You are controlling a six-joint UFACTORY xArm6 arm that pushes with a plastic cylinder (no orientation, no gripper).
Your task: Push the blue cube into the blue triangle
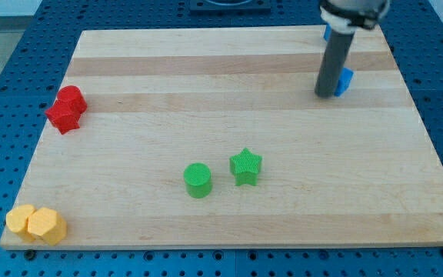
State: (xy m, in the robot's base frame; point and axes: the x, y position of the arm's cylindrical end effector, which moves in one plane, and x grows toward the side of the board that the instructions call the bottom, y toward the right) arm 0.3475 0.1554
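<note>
Contact looks made: my tip (327,95) stands at the board's (229,223) upper right, pressed against the left face of the blue cube (346,80), which peeks out from behind the rod. A sliver of blue at the view's top, mostly hidden by my arm, is probably the blue triangle (326,33). Being a bare rod, I clasp nothing; I only shove. Coming from the left seems poorly aimed, since the triangle lies above.
</note>
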